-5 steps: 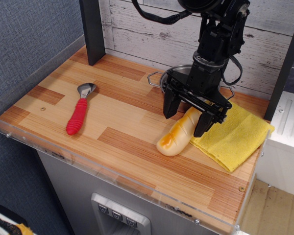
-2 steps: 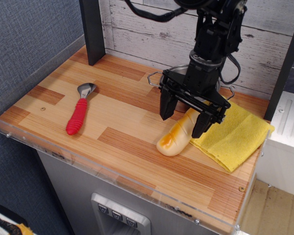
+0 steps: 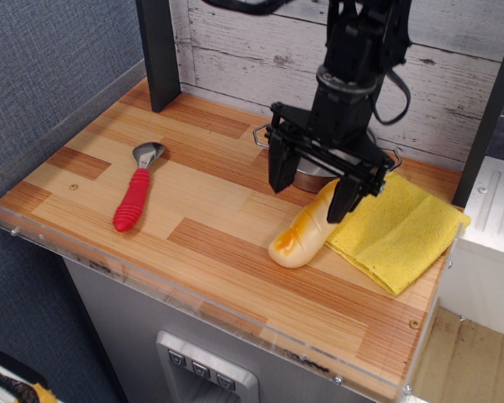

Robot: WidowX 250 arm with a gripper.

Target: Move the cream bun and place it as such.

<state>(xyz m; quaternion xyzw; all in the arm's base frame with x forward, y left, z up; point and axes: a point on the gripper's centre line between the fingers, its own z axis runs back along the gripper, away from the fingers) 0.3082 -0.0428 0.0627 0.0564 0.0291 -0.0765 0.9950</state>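
Note:
The cream bun [image 3: 304,230] lies on the wooden table, its far end leaning toward the yellow cloth [image 3: 401,229]. It is glossy, pale cream with an orange-yellow top. My gripper [image 3: 309,190] is open and empty, hanging above the bun's far end with one finger on each side of it. The fingers are clear of the bun.
A red-handled utensil [image 3: 135,194] lies at the left of the table. A metal pot [image 3: 317,172] stands behind the gripper, mostly hidden by it. A dark post [image 3: 158,50] rises at the back left. A clear plastic rim [image 3: 185,285] runs along the table's front edge.
My gripper has risen and shifted slightly left, away from the bun, staying open. The bun has not moved.

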